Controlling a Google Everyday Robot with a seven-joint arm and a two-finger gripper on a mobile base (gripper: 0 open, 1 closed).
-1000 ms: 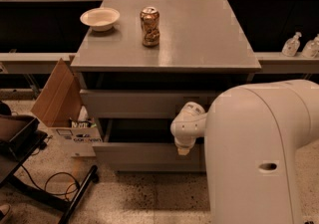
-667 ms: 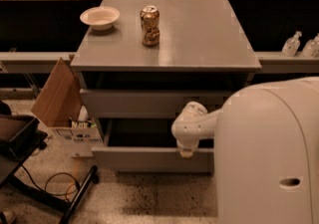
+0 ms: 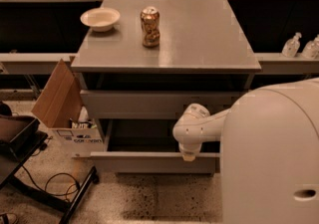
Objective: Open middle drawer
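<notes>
Middle drawer (image 3: 144,162): stands partly out of the grey bench (image 3: 199,34), with the gripper (image 3: 189,156) pointing down at its front lip, right of centre; cannot tell whether clenched or released. Likely risks: slipping off the plain handleless lip, or skewing the drawer through the off-centre pull and jolting the can (image 3: 150,27) on top. No readable writing: can label and print on the white box (image 3: 79,139) beside the bench cannot be made out.

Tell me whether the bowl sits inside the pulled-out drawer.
No, the bowl rests on the cabinet top beside the can, while the hand is at the front edge of the pulled-out drawer.
</notes>
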